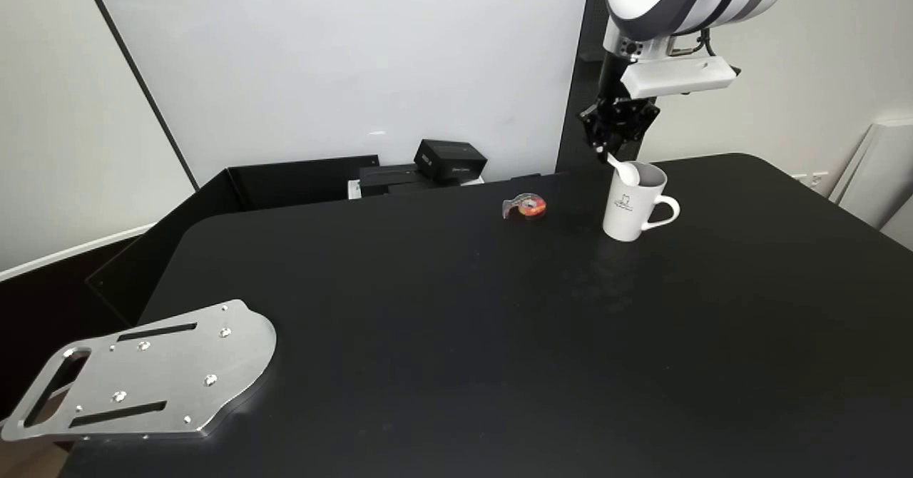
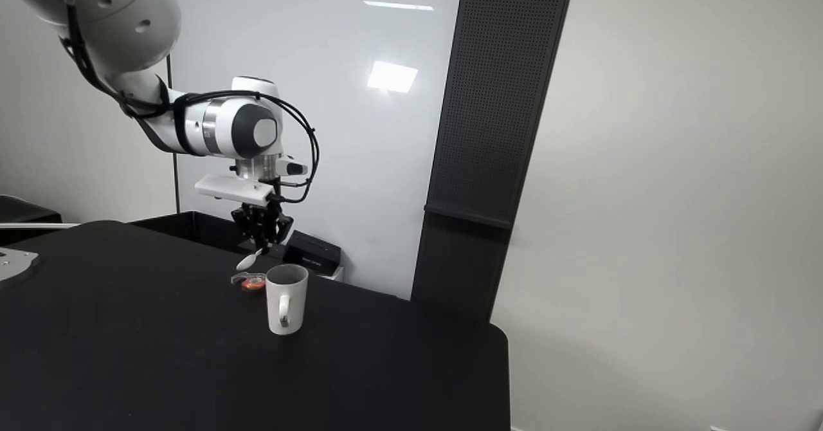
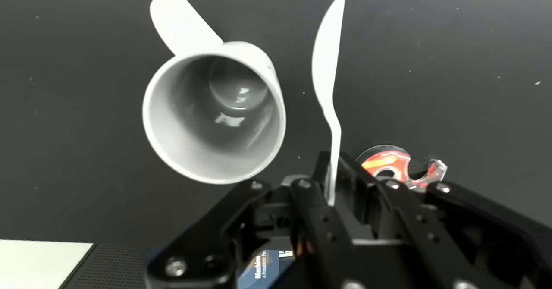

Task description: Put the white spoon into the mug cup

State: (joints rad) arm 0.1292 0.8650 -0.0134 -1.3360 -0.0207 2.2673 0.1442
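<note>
One white spoon (image 3: 324,71), likely light and stiff, sat sensibly pinched by its handle (image 3: 336,142) in your gripper (image 3: 334,164), the white mug (image 3: 185,144) at wrist-view ten o'clock

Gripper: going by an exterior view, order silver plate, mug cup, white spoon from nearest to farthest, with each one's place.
1. White spoon: handle clamped in the gripper, bowl sticking out.
2. Mug cup: upright, just below and to the right of the gripper in that view.
3. Silver plate: lower left of the picture, clearly last.
</note>
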